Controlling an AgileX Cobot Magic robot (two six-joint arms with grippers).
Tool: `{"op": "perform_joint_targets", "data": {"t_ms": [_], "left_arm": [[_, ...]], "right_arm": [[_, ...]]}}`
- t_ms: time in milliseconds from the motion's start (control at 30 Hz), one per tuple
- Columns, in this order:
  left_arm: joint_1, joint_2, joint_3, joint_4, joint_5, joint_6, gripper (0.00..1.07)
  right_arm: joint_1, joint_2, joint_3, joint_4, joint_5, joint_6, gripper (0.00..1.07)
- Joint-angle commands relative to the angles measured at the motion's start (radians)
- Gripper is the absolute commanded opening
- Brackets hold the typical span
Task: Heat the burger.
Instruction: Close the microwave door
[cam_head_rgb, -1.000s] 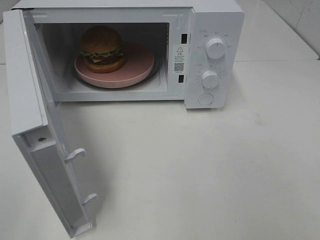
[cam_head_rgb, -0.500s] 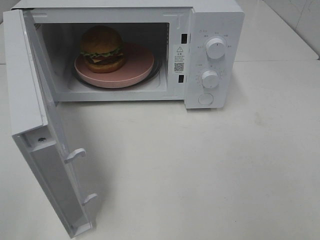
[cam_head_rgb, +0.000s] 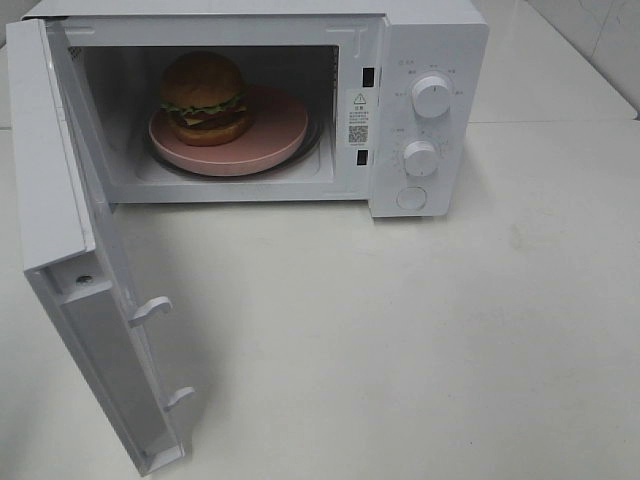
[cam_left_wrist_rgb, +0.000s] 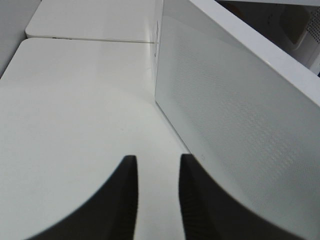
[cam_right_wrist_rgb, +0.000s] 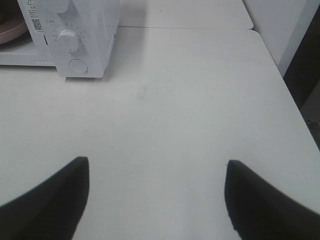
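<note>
Left gripper (cam_left_wrist_rgb: 158, 158): fingers (cam_left_wrist_rgb: 122, 200) narrowly parted, grasping nothing, over the bare counter (cam_left_wrist_rgb: 75, 125) just beside the outer face of the open microwave door (cam_left_wrist_rgb: 240, 125). Right gripper (cam_right_wrist_rgb: 156, 161): fingers (cam_right_wrist_rgb: 50, 205) spread wide, empty, above the counter. The door's inner edge shows two latch hooks (cam_head_rgb: 150, 310). Microwave (cam_head_rgb: 430, 40), toward the counter's far edge: one burger (cam_head_rgb: 205, 97) sits inside on one pink plate (cam_head_rgb: 280, 125), hiding part of it. Two dials (cam_head_rgb: 431, 96), one button (cam_head_rgb: 411, 198); panel lettering illegible.
</note>
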Motion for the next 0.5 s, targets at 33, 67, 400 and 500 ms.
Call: {"op": "perform_joint_targets", "data": {"t_ms": [33,67,400,500], "left_arm": [[0.003,0.014,-0.002,0.000,-0.049,-0.005,0.10],[0.003,0.030,0.015,0.003,-0.111,0.003,0.00],[0.003,0.119,0.175,-0.004,-0.470,0.025,0.00],[0.003,0.161,0.222,-0.004,-0.614,0.025,0.00]], "right_arm": [[-0.004,-0.027,0.002,0.001,0.002,-0.010,0.74],[-0.004,-0.027,0.002,0.001,0.002,-0.010,0.74],[-0.004,-0.027,0.002,0.001,0.002,-0.010,0.74],[-0.004,-0.027,0.002,0.001,0.002,-0.010,0.74]]}}
